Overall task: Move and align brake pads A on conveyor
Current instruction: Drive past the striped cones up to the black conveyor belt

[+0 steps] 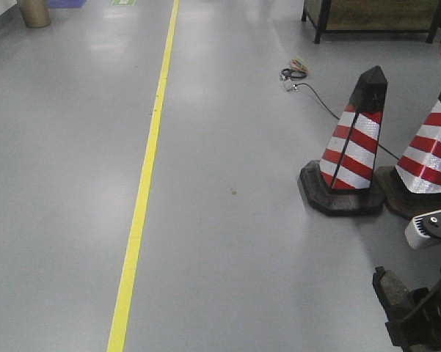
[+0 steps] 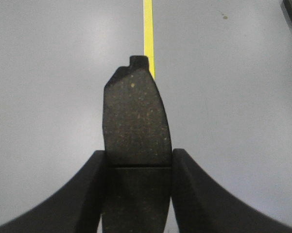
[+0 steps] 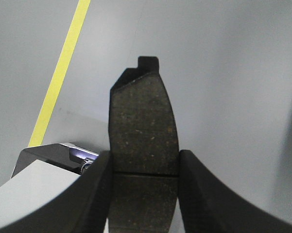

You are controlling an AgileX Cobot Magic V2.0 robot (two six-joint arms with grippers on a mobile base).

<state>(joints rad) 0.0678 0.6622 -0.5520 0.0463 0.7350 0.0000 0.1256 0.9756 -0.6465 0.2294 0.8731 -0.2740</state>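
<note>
Evidently the left pincer [image 2: 137,156] was clenched on a brake pad [image 2: 136,114]. Its two fingers [image 2: 87,194] pressed against the pad's long edges at the groove and were opened no wider than the pad itself. The right pincer [image 3: 143,158] was grasping a second brake pad [image 3: 143,111] in the same way. Each pad stuck straight out ahead of its wrist, tab end foremost, with the speckled face turned to the camera.

Gripping across the narrow width near the middle probably kept each pad balanced. It also left the far end free, so the pad could be laid flat and squared up against its neighbours.

Neither pad touched anything but its pincer; both hung in the air over a plain grey floor [image 2: 48,97] crossed by a yellow line [image 2: 148,34]. A pale grey housing [image 3: 34,194] sat below the right pad, and I could not tell what it belonged to.

Farther out, the front view showed two striped cones [image 1: 352,147] and a loose cable [image 1: 330,106]. Neither pad was on the conveyor, so the pads seemed to be in transit, not yet placed.
</note>
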